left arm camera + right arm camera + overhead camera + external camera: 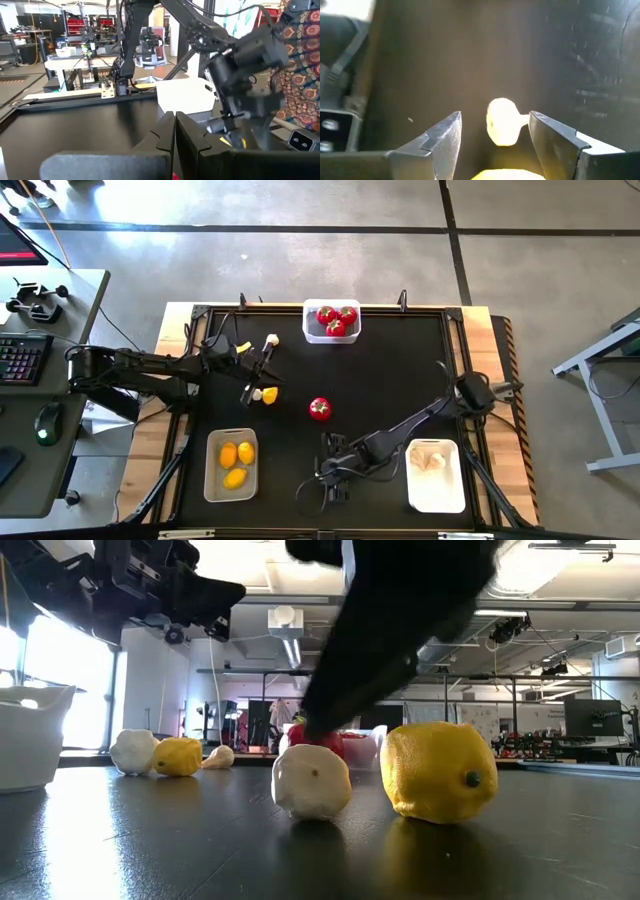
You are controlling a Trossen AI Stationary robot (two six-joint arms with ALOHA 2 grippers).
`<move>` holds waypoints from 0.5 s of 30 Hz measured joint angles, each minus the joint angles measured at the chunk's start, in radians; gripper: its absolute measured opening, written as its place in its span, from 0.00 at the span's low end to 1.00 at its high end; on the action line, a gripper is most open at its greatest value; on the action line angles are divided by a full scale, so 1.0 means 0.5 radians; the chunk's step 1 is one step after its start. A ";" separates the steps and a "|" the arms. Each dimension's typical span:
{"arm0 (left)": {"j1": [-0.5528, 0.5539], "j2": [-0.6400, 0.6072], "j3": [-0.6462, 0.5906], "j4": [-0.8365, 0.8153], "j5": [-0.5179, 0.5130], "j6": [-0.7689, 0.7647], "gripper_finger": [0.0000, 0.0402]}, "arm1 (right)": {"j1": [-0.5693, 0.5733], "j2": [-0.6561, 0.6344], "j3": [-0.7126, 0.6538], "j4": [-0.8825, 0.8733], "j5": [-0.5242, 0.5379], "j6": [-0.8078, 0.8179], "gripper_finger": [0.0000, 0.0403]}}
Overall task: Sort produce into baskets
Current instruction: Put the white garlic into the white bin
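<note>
Here the right gripper [495,122] hangs low over the black table [390,380], just beside the white basket [436,507] on the side that faces the table's middle. Its fingers are spread, and a garlic bulb [502,129] sits on the table between them, apart from both pads. A lemon [507,175] lies right next to the garlic, closer to the wrist. The low view shows the same pair side by side, near each other but probably not touching.

The step in hand looks like picking this garlic for the white basket, which already holds garlic. To do it well, the gripper should come straight down, so that the fingers pass either side of the bulb without nudging the lemon. The bulb lies nearer one finger than the other, so centring it first would keep it from being pushed sideways when the fingers come together. Its lumpy, rounded shape could let it squirt out, so a low, firm squeeze across its widest part seems wisest. The carry to the white basket is short; lifting enough to clear its rim should do.

The left gripper [252,385] waits well apart from the white basket, across the table. Its fingers are pressed together on nothing, above another small garlic and lemon. A tomato [319,409] lies between that pair and the white basket.
</note>
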 joint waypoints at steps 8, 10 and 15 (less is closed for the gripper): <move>0.000 0.000 0.000 -0.001 -0.005 -0.040 0.00 | -0.005 0.093 0.012 -0.035 0.006 -0.052 0.53; 0.000 0.000 0.000 -0.001 -0.005 -0.040 0.00 | -0.006 0.104 0.012 -0.035 0.039 -0.053 0.52; 0.000 0.000 0.000 -0.002 -0.005 -0.046 0.00 | -0.027 0.113 0.012 -0.031 0.056 -0.070 0.40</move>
